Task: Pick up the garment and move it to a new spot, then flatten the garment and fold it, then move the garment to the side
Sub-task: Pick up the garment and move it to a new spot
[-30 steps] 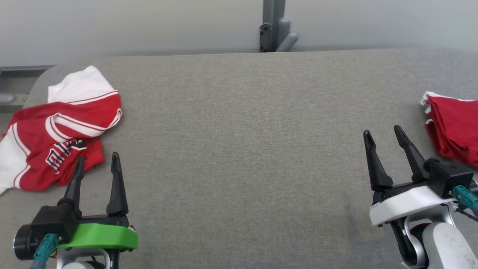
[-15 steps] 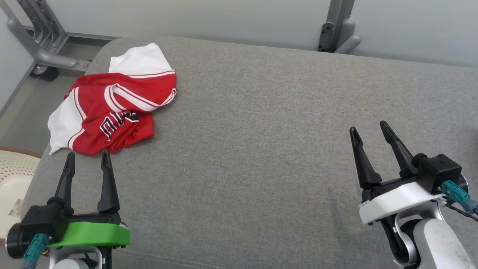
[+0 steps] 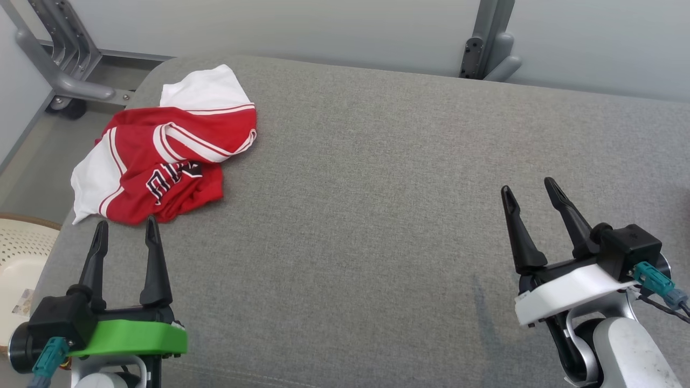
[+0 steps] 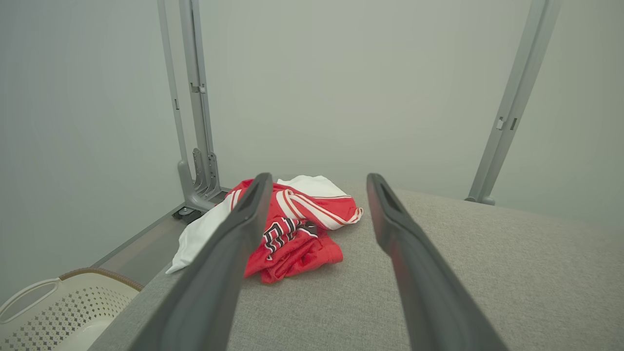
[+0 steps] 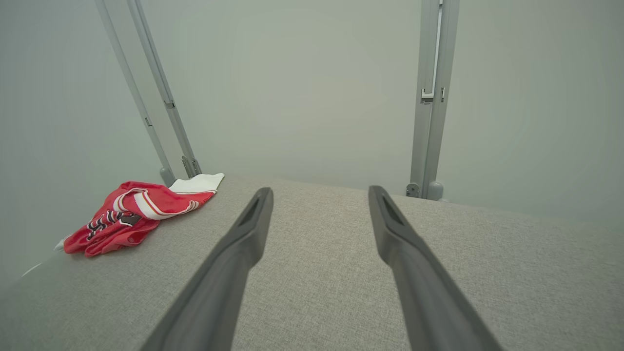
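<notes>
Turned leftward over the last second, judging by the whole head view sliding as one: a move of the camera, not of the cloth. Now facing the garment (image 3: 161, 156), crumpled red and white at the far left corner of the grey pad (image 3: 377, 178), with a pale basket (image 3: 21, 253) down beside that edge. Probably lined up for the first pick, with no lifting begun. Left gripper (image 3: 125, 223): spread wide, empty, hovering just short of the garment's near edge, tips aimed at it. Seen from the left wrist, garment (image 4: 297, 229) partly behind the left finger and reaching into the gap. Right gripper (image 3: 528, 186): likewise spread and empty, well apart from the garment (image 5: 131, 214), over bare pad.
</notes>
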You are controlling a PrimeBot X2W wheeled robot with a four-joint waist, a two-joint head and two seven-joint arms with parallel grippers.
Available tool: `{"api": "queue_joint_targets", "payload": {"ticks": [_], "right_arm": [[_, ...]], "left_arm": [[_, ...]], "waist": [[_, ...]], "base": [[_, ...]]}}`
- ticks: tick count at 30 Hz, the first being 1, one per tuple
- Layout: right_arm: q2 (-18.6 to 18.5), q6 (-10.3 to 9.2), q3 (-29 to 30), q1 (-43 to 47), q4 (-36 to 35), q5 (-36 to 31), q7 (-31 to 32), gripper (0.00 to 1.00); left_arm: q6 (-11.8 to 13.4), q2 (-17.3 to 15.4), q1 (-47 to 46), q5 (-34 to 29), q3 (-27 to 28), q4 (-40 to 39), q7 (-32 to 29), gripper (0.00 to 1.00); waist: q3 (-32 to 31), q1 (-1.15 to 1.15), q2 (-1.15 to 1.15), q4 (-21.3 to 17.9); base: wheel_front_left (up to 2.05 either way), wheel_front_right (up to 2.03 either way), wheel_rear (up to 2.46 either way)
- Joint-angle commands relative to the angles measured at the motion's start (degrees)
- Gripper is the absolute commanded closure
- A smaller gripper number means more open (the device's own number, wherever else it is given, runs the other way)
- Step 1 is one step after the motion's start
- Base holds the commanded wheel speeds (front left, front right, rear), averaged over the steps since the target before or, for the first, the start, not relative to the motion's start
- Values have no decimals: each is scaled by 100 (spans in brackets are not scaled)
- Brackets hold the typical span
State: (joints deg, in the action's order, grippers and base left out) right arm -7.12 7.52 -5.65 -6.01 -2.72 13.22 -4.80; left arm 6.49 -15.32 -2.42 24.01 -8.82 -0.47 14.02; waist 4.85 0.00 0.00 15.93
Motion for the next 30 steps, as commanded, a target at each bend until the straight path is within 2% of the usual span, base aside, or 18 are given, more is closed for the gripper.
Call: {"api": "queue_joint_targets", "payload": {"ticks": [1, 9, 14, 18, 19, 26, 30], "right_arm": [[-35, -6, -13, 11, 17, 21, 11, 0], [-78, -6, -179, -286, -252, -53, 118, 0], [-88, -6, -370, -643, -435, -135, 203, 0], [-51, -6, -404, -873, -542, -180, 197, 0], [-51, -6, -404, -873, -542, -180, 197, 0], [45, -5, -541, -1228, -566, -261, 115, 0], [68, -5, -619, -1376, -503, -300, 60, 0]], "left_arm": [[3, -42, -92, -20, 22, -25, 35, 0], [1, -137, -654, -97, 274, -274, 83, 0], [-209, -267, -1357, 131, 433, -105, 37, 0], [-484, -364, -1917, 391, 433, 447, -177, 0], [-484, -364, -1917, 391, 433, 447, -177, 0], [-1010, -559, -2992, 667, 309, 1816, -497, 0], [-1237, -646, -3560, 828, 112, 2755, -838, 0]], "waist": [[14, 0, 0, -12], [455, 0, 0, -264], [1109, 0, 0, -620], [1672, 0, 0, -893], [1672, 0, 0, -893], [2556, 0, 0, -1222], [2845, 0, 0, -1322]], "base": [[0, 0, 0], [0, 0, 0], [0, 0, 0], [0, 0, 0], [0, 0, 0], [0, 0, 0], [0, 0, 0]]}}
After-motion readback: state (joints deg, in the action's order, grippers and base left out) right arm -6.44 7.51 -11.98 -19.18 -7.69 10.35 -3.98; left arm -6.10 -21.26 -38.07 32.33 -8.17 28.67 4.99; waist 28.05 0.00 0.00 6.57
